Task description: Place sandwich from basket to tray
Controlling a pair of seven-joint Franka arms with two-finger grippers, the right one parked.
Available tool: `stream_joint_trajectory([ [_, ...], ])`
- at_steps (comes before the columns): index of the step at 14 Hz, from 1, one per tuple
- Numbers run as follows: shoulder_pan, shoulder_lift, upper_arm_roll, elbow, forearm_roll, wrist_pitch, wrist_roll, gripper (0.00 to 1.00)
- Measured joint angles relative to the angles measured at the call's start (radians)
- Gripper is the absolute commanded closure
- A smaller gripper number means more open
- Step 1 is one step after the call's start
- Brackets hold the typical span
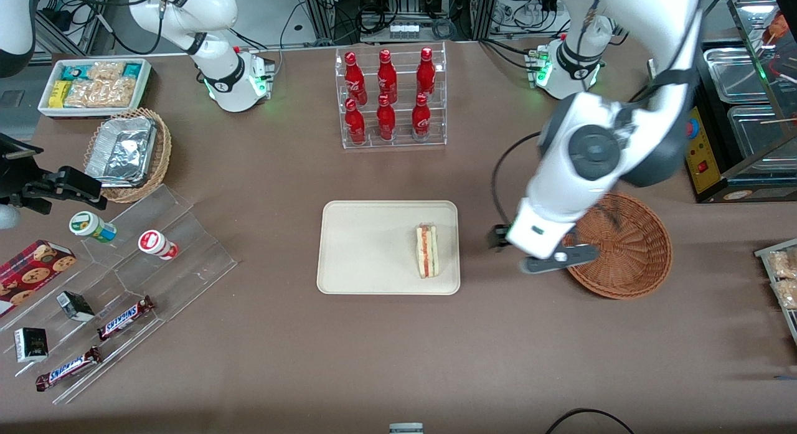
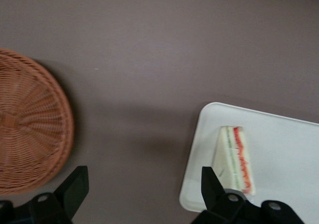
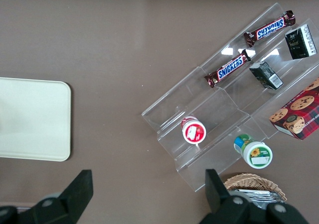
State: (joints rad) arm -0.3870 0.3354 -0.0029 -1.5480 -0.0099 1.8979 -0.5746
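The sandwich [image 1: 427,250] [image 2: 234,159], a pale triangular wedge with red and green filling along its edge, lies on the cream tray [image 1: 367,247] [image 2: 289,149], near the tray's edge that faces the basket. The reddish-brown wicker basket [image 1: 629,247] [image 2: 30,134] stands empty toward the working arm's end of the table. My left gripper [image 1: 498,238] [image 2: 144,184] hangs over bare table between tray and basket. It is open, with nothing between its black fingers [image 2: 75,184].
A clear rack of red bottles [image 1: 391,98] stands farther from the front camera than the tray. Toward the parked arm's end are a tan wicker basket with foil containers [image 1: 127,150], a white bin of snacks [image 1: 93,85] and a stepped acrylic stand [image 1: 124,284] with snack items.
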Motion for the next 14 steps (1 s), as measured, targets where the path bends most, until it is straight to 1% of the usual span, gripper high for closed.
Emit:
stream_joint_trajectory([
  [4,0.107,-0.073,0.003,-0.009,0.029,-0.167,0.234,0.0],
  [6,0.166,-0.12,0.004,-0.011,0.03,-0.228,0.309,0.0],
  [10,0.259,-0.223,0.0,-0.018,0.029,-0.302,0.348,0.0],
  [14,0.274,-0.304,-0.005,-0.037,0.029,-0.327,0.373,0.0],
])
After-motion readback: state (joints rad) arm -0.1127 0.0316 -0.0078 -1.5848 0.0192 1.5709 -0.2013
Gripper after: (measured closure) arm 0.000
